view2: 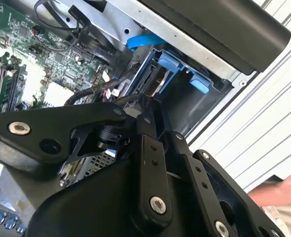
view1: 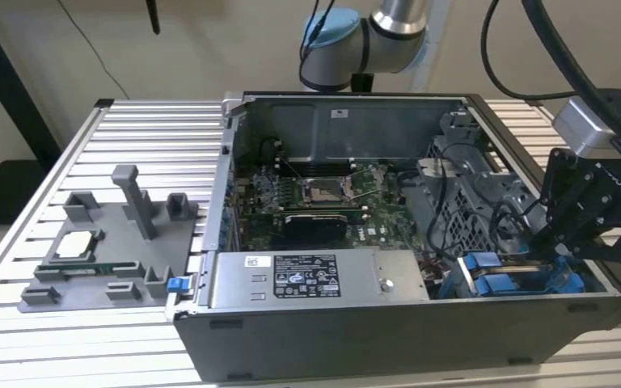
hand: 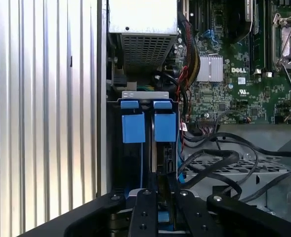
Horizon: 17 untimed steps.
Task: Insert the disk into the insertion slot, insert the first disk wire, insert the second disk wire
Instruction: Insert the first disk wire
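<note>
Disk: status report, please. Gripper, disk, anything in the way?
Gripper low over insertion slot. Disk appears on edge in the bay, between the gripper and a blue tab. Black cables close alongside.

On my exterior view the table (view1: 127, 137) is silver with ridged stripes, and at eight o'clock on it I see a mid-grey tray (view1: 106, 267). The computer case (view1: 397, 339) is dark grey and its circuit board (view1: 322, 202) is green. At six o'clock the power box (view1: 397, 279) is pale grey with a black-and-white sticker (view1: 305, 279). In the first wrist view, bright blue tabs (hand: 134, 127) stand out against the black drive slot (hand: 145, 95). The gripper (hand: 163, 197) and the cables (hand: 219, 158) are black.
</note>
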Each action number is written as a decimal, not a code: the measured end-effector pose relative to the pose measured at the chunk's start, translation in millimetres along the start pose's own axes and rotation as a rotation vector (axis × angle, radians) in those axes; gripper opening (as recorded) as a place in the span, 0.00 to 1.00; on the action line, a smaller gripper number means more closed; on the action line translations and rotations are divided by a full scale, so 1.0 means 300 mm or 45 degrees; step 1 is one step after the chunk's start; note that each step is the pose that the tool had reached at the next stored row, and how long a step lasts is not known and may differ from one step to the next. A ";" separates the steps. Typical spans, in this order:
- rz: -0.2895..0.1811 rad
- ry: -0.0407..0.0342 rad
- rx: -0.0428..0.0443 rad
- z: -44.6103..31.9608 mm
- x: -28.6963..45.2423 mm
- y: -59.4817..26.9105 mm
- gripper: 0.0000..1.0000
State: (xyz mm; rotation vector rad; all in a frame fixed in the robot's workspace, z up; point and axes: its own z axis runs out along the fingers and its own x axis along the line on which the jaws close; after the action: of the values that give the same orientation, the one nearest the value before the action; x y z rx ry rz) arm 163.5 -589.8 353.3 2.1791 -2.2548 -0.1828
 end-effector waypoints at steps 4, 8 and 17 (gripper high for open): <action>0.000 -0.0003 0.000 0.001 0.000 0.000 0.00; 0.000 -0.0009 0.007 0.004 0.000 0.000 0.00; -0.001 -0.0008 0.013 0.008 -0.004 -0.001 0.00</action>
State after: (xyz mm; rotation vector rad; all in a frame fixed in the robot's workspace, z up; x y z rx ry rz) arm 163.6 -588.5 350.8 2.1849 -2.2605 -0.1724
